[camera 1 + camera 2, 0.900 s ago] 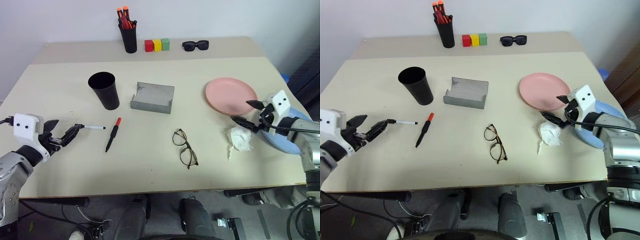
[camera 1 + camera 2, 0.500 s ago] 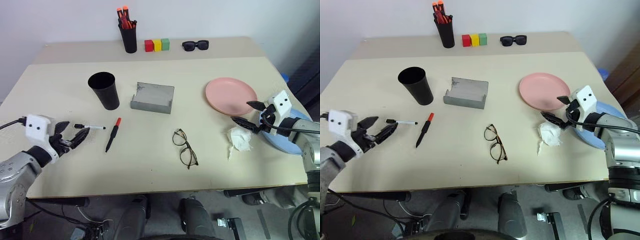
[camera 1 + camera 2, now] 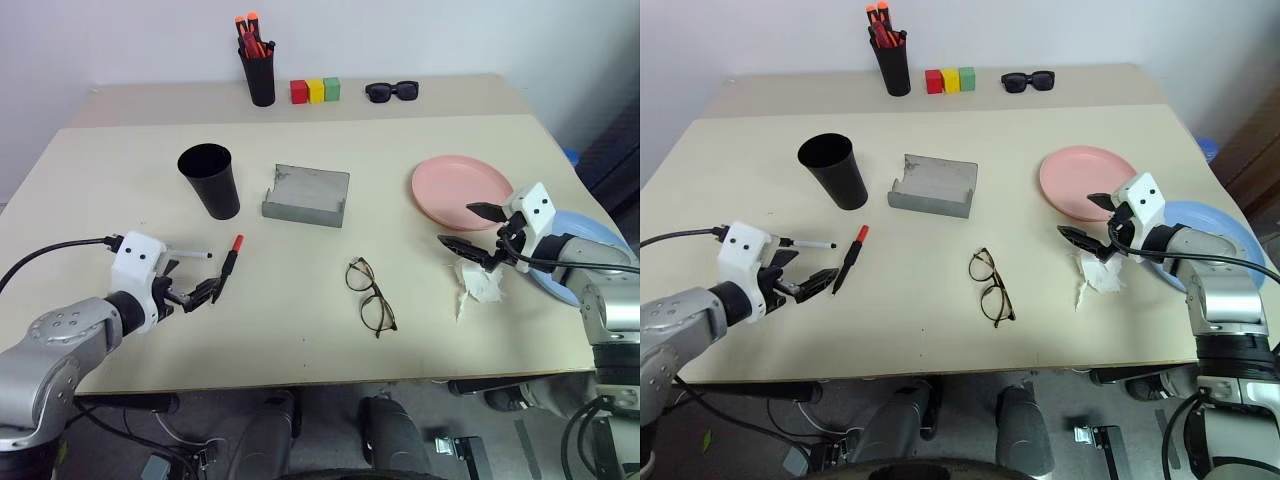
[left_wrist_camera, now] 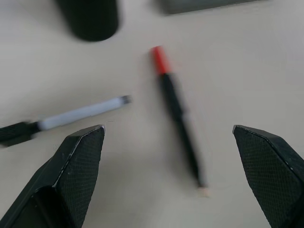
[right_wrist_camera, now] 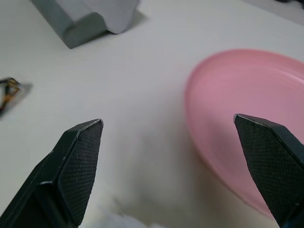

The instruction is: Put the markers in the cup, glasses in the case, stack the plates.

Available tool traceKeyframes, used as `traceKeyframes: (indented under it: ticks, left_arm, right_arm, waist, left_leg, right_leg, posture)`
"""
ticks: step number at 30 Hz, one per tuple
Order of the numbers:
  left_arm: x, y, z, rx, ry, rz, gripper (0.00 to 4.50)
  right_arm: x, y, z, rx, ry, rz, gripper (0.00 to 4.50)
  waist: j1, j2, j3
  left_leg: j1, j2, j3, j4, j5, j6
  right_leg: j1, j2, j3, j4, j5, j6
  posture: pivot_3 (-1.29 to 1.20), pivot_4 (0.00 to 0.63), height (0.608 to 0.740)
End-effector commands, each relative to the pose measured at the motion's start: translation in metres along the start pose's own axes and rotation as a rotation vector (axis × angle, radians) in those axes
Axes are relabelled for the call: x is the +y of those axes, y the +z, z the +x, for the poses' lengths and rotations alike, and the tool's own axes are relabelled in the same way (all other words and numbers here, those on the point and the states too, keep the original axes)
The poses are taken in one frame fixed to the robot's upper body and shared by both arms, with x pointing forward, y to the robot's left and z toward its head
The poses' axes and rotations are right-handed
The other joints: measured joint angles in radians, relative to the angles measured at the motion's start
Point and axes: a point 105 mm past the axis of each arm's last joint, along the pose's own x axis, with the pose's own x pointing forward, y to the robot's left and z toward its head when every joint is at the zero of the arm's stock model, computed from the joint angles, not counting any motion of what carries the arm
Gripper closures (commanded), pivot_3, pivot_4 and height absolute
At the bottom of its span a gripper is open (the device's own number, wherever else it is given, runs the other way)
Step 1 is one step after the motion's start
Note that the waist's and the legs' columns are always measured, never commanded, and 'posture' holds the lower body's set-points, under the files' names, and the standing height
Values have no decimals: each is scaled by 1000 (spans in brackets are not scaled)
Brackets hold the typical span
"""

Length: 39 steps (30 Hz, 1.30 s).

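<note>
Head view: the left gripper (image 3: pixel 196 294) is gaping wide, holding nothing, the red-capped marker (image 3: pixel 225 270) just ahead.

Left wrist view: that marker (image 4: pixel 177 114) is lying between the jaws, the white-tipped marker (image 4: pixel 66 117) alongside, risking a nudge.

Right wrist view: the right gripper (image 5: pixel 173 166) is hovering spread and unladen, the pink plate (image 5: pixel 251 123) just ahead of its jaws.

No readable text, labels, brands or numbers anywhere in these views. Checked the obvious candidates: the red-capped marker (image 4: pixel 178 114), the black and white marker (image 4: pixel 71 114), the grey case (image 3: pixel 306 196) and the coloured blocks (image 3: pixel 315 90) show no print that can be made out.
</note>
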Motion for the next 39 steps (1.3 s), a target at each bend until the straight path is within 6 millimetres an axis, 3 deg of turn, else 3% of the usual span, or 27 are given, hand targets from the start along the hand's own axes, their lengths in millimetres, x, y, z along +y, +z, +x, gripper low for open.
traceKeyframes:
  ticks: [1, 8, 16, 19, 26, 31, 35, 39]
  left_arm:
    - [-8, 4, 6, 34, -19, -70, 53]
    - [-34, 14, 28, 150, -75, -200, 53]
    - [-29, -1, 47, 266, 46, -240, 53]
    - [-28, -4, 50, 284, 73, -243, 906]
    - [-26, 0, 53, 287, 103, -256, 4474]
    - [-24, 5, 52, 262, 117, -264, 4474]
    - [-24, 24, 46, 148, 98, -319, 4474]
    - [-21, 54, 32, -62, 137, -196, 4474]
  right_arm:
    - [7, 17, 2, -57, 28, -35, 0]
    - [24, 27, 11, -91, 77, -31, 0]
    - [39, 28, 23, -113, 122, -9, 0]
    - [44, 28, 26, -117, 138, -2, 0]
    - [53, 35, 28, -128, 186, 8, 0]
    - [77, 34, 21, -92, 339, 37, 0]
    - [98, 39, 19, -92, 447, 37, 0]
    - [101, 42, 24, -107, 450, 33, 0]
  waist:
    - [-1, 0, 0]
    - [-2, -1, 0]
    - [-2, -1, 0]
    - [-1, -1, 0]
    - [3, -1, 0]
    - [6, -1, 0]
    - [13, -1, 0]
    - [14, -3, 1]
  left_leg:
    - [0, 0, 0, 0, 0, 0]
    - [1, 0, 0, 2, 0, 0]
    - [2, 0, 0, 2, 0, 0]
    - [3, 0, 0, 2, 0, 0]
    - [4, 0, 0, 2, 0, -1]
    - [4, -1, 0, 2, 0, -1]
    - [4, -1, 0, 2, 0, -1]
    - [3, 0, 1, 2, 0, -1]
  right_leg:
    - [0, 0, 0, 0, 0, 1]
    - [1, 2, -1, 3, 2, 5]
    - [2, 2, -1, 3, 2, 5]
    - [3, 2, -1, 3, 2, 5]
    - [4, 1, 0, 3, 2, 5]
    - [4, 1, 0, 3, 2, 5]
    - [4, 1, 0, 3, 2, 4]
    - [3, 1, 0, 3, 1, 1]
  posture:
    - [0, 150, 740]
    - [0, 150, 740]
    - [0, 150, 740]
    - [0, 150, 740]
    - [0, 150, 740]
    - [0, 150, 740]
    - [0, 150, 740]
    - [0, 150, 740]
